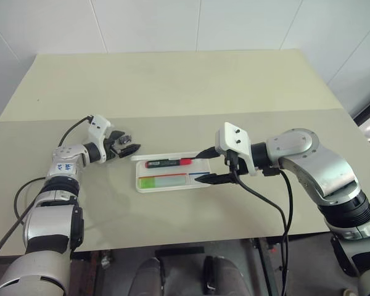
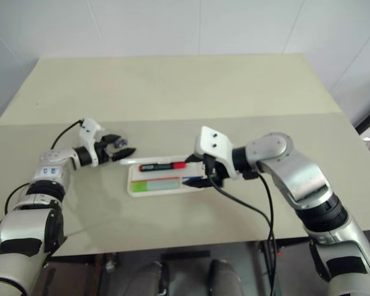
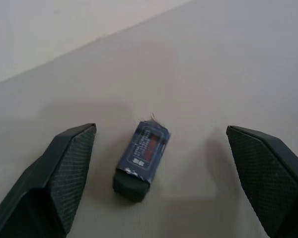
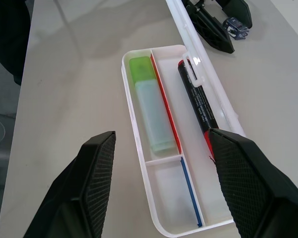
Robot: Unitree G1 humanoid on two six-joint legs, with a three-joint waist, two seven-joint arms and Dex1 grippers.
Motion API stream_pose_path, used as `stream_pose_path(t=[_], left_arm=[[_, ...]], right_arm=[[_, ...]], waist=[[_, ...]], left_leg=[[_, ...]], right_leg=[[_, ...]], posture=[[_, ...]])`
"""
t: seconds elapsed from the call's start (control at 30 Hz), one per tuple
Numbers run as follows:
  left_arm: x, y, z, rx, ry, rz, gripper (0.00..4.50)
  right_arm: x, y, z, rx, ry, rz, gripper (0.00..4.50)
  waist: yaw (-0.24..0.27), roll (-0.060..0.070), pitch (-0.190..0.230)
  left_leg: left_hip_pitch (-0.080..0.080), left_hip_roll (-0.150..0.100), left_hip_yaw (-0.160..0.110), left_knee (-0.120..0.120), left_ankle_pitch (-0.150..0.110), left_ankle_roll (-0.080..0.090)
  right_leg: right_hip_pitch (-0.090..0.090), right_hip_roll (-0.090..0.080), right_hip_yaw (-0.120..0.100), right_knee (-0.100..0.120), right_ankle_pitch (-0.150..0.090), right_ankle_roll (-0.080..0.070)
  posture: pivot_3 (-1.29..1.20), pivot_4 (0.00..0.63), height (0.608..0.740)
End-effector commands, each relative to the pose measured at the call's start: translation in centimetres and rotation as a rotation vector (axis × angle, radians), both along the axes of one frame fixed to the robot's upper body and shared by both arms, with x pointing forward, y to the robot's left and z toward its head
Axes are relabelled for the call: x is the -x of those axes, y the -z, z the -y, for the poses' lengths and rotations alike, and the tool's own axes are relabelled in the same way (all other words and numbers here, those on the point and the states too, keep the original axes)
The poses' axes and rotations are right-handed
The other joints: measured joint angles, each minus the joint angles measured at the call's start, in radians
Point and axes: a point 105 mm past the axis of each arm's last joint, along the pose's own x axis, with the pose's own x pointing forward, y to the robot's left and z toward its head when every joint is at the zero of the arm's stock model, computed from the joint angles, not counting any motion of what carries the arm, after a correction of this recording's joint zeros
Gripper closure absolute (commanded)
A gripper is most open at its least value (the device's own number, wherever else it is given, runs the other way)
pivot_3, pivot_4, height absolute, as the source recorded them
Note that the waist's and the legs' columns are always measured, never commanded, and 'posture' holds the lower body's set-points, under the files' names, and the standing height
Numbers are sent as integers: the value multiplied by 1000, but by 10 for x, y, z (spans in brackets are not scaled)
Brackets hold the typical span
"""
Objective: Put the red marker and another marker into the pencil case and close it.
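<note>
Pencil case [image 1: 171, 173] lay open on the table [image 1: 172, 92], long axis running across the robot's front, with the right gripper [image 1: 206, 166] at its right end and the left gripper [image 1: 127, 145] just off its left end. Right fingers [image 4: 97, 183] were spread, one tip above the far edge of the tray and one by the near edge, gripping nothing, the tray's end between them. Left fingers [image 3: 64, 173] were parted wide and empty too, pointing toward the case, with a small dark blue block [image 3: 140, 158] lying on the table between them.

Inside the tray, both pens were already home: the red marker [image 4: 197, 101] in the far compartment, lying lengthwise, and the light green marker [image 4: 153, 106] in the near one, parallel to it, a thin red-blue divider between them. The lid [image 4: 198, 64] stood hinged back along the far side, past the red marker.

So what looked left was the closing. That turns on the lid, which lay beyond the tray along its whole length; the right arm, bent in from the right with its wrist angled down and across, looked better placed to steady the tray, while the left arm, reaching in low from the left, sat near the lid's free end. Either seemed within reach; the right looked slightly nearer the lid's edge.
</note>
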Motion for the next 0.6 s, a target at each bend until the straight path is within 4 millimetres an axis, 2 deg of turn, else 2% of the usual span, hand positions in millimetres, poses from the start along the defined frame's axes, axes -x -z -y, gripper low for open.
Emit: stream_pose_path(t=[0.03,0.17,0.33,0.4,0.47,0.6], left_arm=[[2,3,0,-77,32,-4,25],[6,8,-7,-105,31,-17,25],[9,12,-13,-128,25,-28,25],[9,12,-13,-124,24,-28,25],[9,13,-12,-123,25,-29,25],[11,19,-10,-122,34,-39,25]], right_arm=[[5,-12,0,-27,-11,42,1351],[8,-21,-4,-58,-39,33,1351],[17,-69,-8,-167,-122,-28,1351],[18,-80,-7,-182,-139,-43,1351],[18,-87,-6,-188,-145,-52,1351],[7,-84,-6,-153,-113,-25,1351]], waist=[[0,0,0],[0,0,0],[-6,0,0],[-3,0,0],[-3,-1,0],[-4,-1,0]], left_leg=[[0,0,0,0,0,0],[0,0,0,0,0,0],[1,1,1,0,0,0],[1,2,1,0,0,-1],[1,3,2,0,-1,-1],[2,3,4,1,-2,0]], right_leg=[[0,0,0,0,0,0],[0,0,0,0,0,0],[0,0,0,1,0,0],[0,1,0,1,0,0],[0,1,0,1,0,0],[0,1,0,1,0,0]], posture=[[0,150,740],[0,150,740],[0,150,740],[0,150,740],[0,150,740],[0,150,740]])
